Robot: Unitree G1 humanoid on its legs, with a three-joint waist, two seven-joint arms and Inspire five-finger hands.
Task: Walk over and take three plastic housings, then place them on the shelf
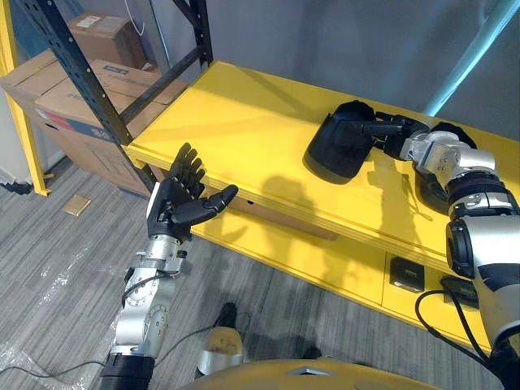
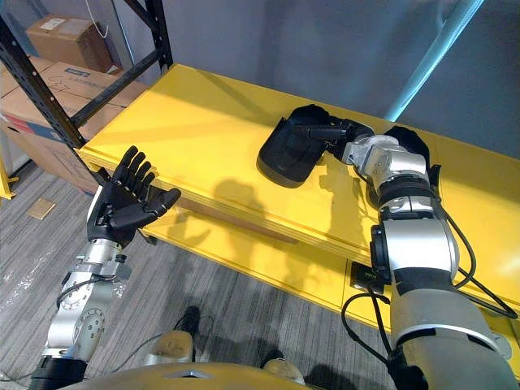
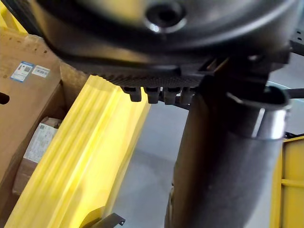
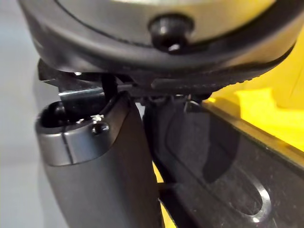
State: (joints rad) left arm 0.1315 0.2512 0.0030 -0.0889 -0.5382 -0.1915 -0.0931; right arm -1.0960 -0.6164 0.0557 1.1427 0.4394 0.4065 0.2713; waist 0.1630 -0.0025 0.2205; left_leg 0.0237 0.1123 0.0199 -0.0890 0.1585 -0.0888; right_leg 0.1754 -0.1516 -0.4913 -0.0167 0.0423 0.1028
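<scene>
shelf [image 1: 244, 122]: yellow board set in a black rack, running from the near left corner off to the right; lower yellow front ledge under its front edge
housing [image 1: 333, 150]: black plastic shell, lying on the shelf right of the middle, nearer the back edge than the front; well apart from the left corner
housing, right wrist view [image 4: 223, 161]: dark glossy wall with an oval opening, yellow board showing beside it
right hand [image 1: 402, 138]: reaching in from the right over the shelf, laid against the housing's right side and top, touching it; cannot tell whether clasped on it or merely resting there
left hand [image 1: 172, 203]: raised in the air just off the shelf's front edge, near the left corner; wide, fingers [image 1: 188, 166] straight and spread upward, thumb pointing toward the front edge; holding nothing, touching nothing
left hand, left wrist view [image 3: 213, 166]: thumb standing out in front, yellow shelf edge past it
rack upright [image 1: 77, 61]: black perforated post at the shelf's left corner, a diagonal brace behind it
cardboard boxes [image 1: 73, 97]: brown, stacked left of the shelf behind the upright, white labels on them
black fittings [image 1: 406, 274]: small dark boxes set in the lower front ledge, toward the right end
floor [image 1: 65, 252]: grey planks, a small brown scrap [image 1: 77, 205] lying near the boxes
wall [image 1: 325, 41]: plain grey behind the shelf's back edge
</scene>
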